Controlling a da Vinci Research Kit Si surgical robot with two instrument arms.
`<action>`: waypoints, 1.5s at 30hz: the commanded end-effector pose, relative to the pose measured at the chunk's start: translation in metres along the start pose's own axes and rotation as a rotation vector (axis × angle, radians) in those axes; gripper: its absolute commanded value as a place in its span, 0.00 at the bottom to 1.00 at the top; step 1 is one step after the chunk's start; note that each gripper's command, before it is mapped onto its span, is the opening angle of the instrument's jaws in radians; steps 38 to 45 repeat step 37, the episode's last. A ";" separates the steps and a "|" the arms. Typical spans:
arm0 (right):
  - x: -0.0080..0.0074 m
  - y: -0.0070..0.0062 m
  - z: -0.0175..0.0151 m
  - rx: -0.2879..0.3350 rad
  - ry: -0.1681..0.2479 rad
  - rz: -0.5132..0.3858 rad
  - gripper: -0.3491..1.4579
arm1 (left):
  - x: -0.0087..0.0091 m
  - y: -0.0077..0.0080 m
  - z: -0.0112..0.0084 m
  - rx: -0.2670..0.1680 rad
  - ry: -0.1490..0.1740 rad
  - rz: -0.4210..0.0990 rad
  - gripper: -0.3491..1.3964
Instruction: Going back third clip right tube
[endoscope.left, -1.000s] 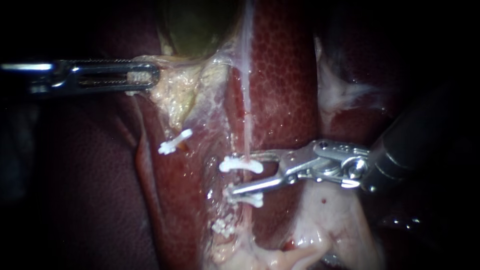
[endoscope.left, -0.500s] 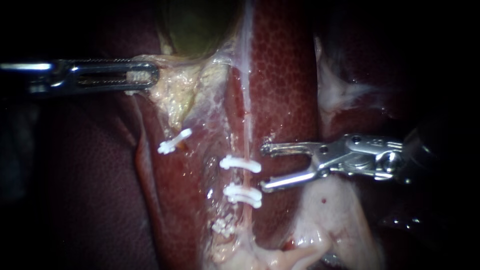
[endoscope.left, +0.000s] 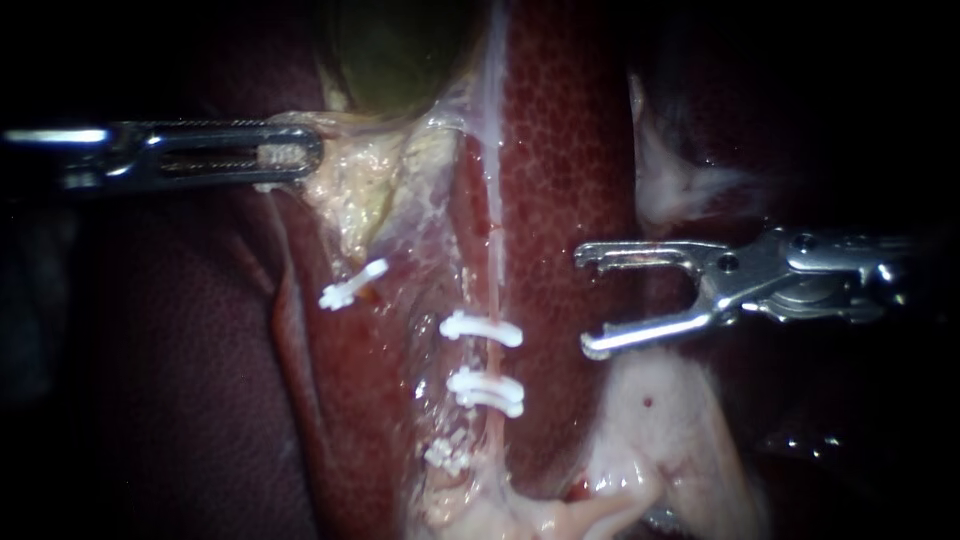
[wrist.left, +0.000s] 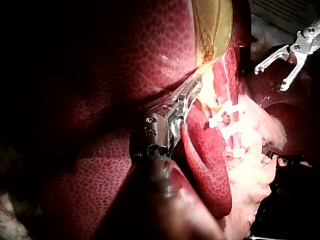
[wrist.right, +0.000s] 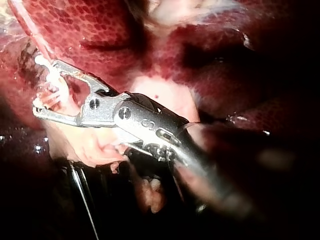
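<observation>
A thin pale right tube (endoscope.left: 494, 270) runs down over the liver (endoscope.left: 565, 170). It carries three white clips, an upper (endoscope.left: 482, 329) and two close together below, with a rougher white piece (endoscope.left: 446, 455) below them. Another white clip (endoscope.left: 351, 284) sits on the left tube. My right instrument (endoscope.left: 590, 300) lies to the right of the clips, jaws open and empty, apart from the tube. My left instrument (endoscope.left: 290, 155) is shut on yellowish tissue under the gallbladder (endoscope.left: 395, 50). The left wrist view shows that grip (wrist.left: 192, 92) and the right instrument's (wrist.left: 274, 69) open jaws beyond.
Pale fatty tissue (endoscope.left: 650, 430) lies below the right instrument's jaws. Another whitish patch (endoscope.left: 680, 185) sits above them. Dark liver surface (endoscope.left: 180, 380) fills the lower left. In the right wrist view the open jaws (wrist.right: 42, 85) stand in front of the clipped tissue.
My right instrument has drawn back to the right and slightly up, away from the clipped tube, jaws still open. The clips and my left instrument have not moved.
</observation>
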 end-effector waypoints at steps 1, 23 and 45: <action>-0.0001 0.0000 0.0000 0.001 -0.001 0.001 0.52 | 0.0004 0.0000 0.0003 0.002 0.007 0.003 0.07; -0.0003 0.0002 0.0000 0.000 -0.003 -0.018 0.52 | 0.0064 -0.0011 0.0070 0.030 0.088 0.013 0.08; -0.0003 0.0003 0.0001 -0.001 -0.004 -0.029 0.52 | 0.0062 -0.0009 0.0069 0.033 0.090 0.013 0.08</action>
